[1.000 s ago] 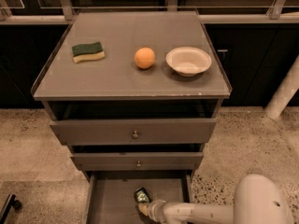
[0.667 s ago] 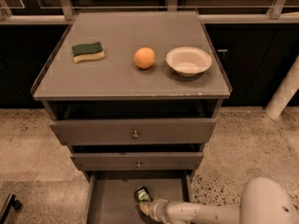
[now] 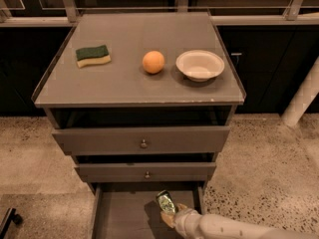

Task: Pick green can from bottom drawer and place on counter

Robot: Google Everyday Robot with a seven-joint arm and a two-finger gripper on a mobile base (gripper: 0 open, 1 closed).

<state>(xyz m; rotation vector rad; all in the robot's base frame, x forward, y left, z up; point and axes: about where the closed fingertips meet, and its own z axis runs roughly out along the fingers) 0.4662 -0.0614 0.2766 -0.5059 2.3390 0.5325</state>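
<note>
Over bottom drawer [image 3: 119, 219]: gripper [image 3: 170, 211] clamped on tilted green can [image 3: 165, 201]. Step: pick, judged underway. Next: lift clear of upper drawers [image 3: 99, 140], carry to counter [image 3: 124, 86].

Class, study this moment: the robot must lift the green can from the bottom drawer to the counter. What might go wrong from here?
The gripper meets the green can only at its near end, and the can looks tilted; it may drop into the bottom drawer.
The middle drawer has its front just beyond the can; a careless lift may strike it.
On the counter, the orange and white bowl could be knocked during placing.
</note>
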